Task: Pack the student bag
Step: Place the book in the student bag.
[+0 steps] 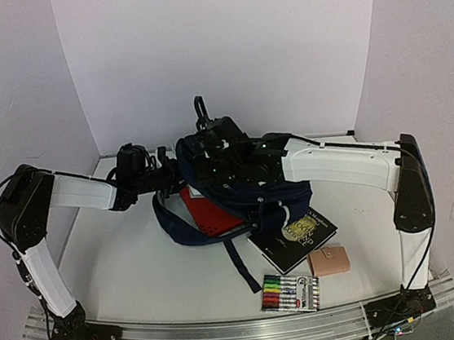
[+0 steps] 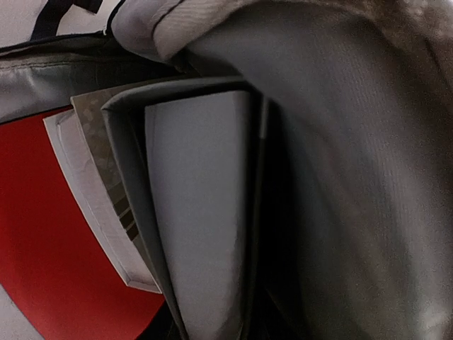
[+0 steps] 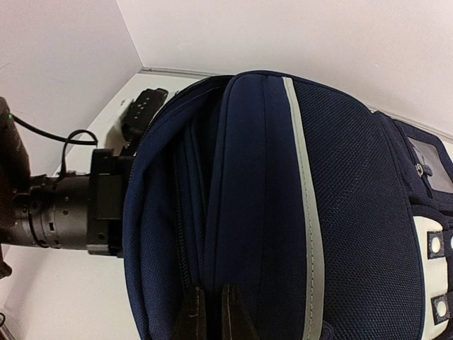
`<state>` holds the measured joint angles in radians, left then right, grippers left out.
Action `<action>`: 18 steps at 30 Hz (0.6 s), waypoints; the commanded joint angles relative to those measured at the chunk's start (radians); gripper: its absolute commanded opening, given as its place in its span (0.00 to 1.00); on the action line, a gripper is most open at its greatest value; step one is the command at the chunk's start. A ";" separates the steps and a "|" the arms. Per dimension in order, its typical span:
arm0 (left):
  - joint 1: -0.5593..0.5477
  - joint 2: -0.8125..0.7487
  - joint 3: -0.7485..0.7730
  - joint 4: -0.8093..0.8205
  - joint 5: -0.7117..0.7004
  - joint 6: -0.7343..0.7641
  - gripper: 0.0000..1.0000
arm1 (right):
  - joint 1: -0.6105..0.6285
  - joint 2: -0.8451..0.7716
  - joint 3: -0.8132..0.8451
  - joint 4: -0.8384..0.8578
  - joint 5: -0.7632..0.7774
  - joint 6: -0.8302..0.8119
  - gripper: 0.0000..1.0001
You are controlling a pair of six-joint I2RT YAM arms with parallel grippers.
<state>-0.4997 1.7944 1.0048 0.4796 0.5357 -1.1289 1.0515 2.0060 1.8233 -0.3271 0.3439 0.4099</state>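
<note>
Large navy-blue fabric backpack (image 3: 340, 212) is pinched open by right fingers (image 3: 237, 322); flat red book (image 2: 42, 269) is half-inserted, deeper push judged due; left fingers' spread cannot be told.

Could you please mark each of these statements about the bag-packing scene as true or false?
1. The marker set lies on the table, outside the student bag. True.
2. The black book is fully inside the bag. False: it lies on the table at the bag's near edge.
3. A red flat item shows at the bag's opening. True.
4. The right pincer hangs open above the table. False: it is shut on the bag's fabric edge.
</note>
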 commanded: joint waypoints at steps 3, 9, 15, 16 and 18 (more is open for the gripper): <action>-0.029 0.077 0.136 -0.033 -0.056 0.108 0.33 | 0.011 -0.041 0.046 0.114 -0.020 0.007 0.00; -0.029 0.013 0.093 -0.200 -0.154 0.208 0.61 | 0.010 -0.053 0.031 0.114 0.001 -0.003 0.00; -0.029 -0.100 0.022 -0.311 -0.233 0.270 0.86 | 0.010 -0.059 0.018 0.114 0.009 -0.005 0.00; -0.029 -0.118 0.010 -0.317 -0.238 0.273 0.89 | 0.010 -0.059 0.018 0.114 0.009 -0.005 0.00; -0.030 -0.146 -0.011 -0.329 -0.248 0.278 0.94 | 0.010 -0.057 0.019 0.114 0.008 -0.005 0.00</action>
<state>-0.5247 1.7569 1.0199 0.1927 0.3463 -0.9067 1.0499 2.0060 1.8229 -0.3225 0.3425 0.4091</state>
